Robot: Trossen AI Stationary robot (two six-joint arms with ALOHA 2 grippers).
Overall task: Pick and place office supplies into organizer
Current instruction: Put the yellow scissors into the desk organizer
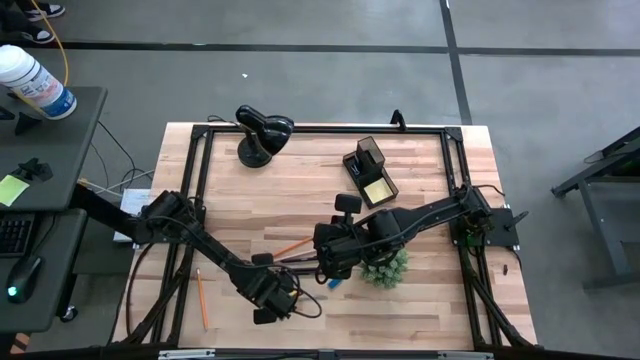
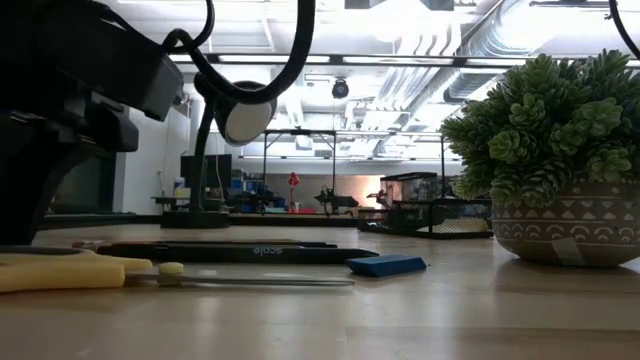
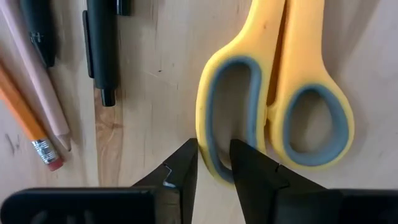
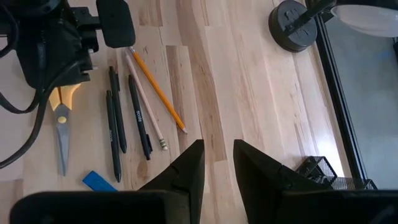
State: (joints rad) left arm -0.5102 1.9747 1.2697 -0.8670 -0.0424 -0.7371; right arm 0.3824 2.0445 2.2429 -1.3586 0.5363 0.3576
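Scissors (image 3: pixel 273 99), yellow-handled, flat on worktop (image 3: pixel 155 74): left claw (image 3: pixel 214 163) narrow, 1 finger inside a handle loop, grasp in progress. Next: close, lift. Right claw (image 4: pixel 217 163) narrow, empty, hovering.

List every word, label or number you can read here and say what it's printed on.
"scale" (as best it reads): pale lettering on a black pen, low view.
White print on a black pen, right wrist view: too small to read.
Label on the white bottle off the table, high view: too blurred to read.
Nothing else legible.
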